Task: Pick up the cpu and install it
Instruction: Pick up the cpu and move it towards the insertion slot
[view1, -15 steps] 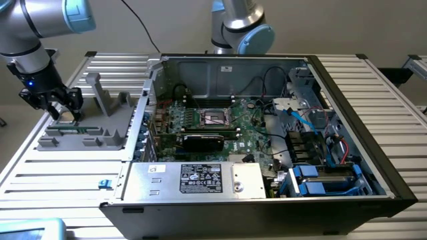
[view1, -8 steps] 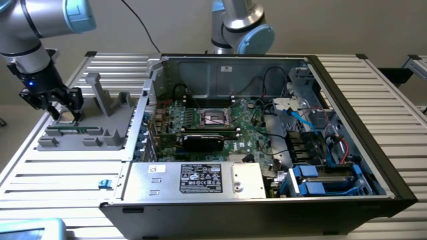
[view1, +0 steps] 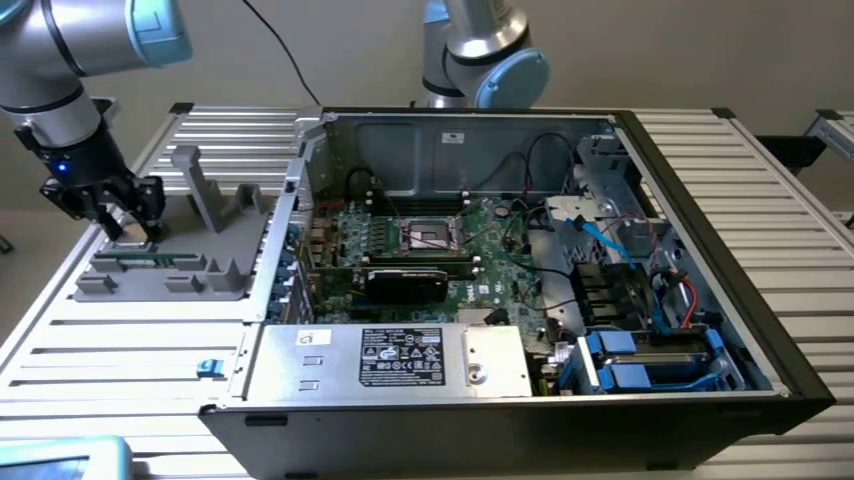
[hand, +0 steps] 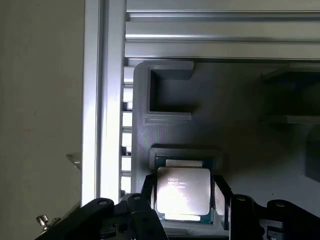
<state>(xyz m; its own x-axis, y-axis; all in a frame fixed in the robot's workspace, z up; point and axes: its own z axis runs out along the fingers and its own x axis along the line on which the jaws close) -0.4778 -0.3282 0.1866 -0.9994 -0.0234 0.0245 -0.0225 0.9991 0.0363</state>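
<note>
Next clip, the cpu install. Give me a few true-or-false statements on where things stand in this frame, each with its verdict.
1. The cpu lies in a pocket of the grey tray. True.
2. The gripper hangs over the computer case. False: it is down at the tray, to the exterior view's left of the case.
3. The cpu's metal top faces up. True.
4. The case is closed. False: it is open, with the motherboard in plain sight.
5. The tray stands inside the case. False: it rests on the slatted table beside the case.
</note>
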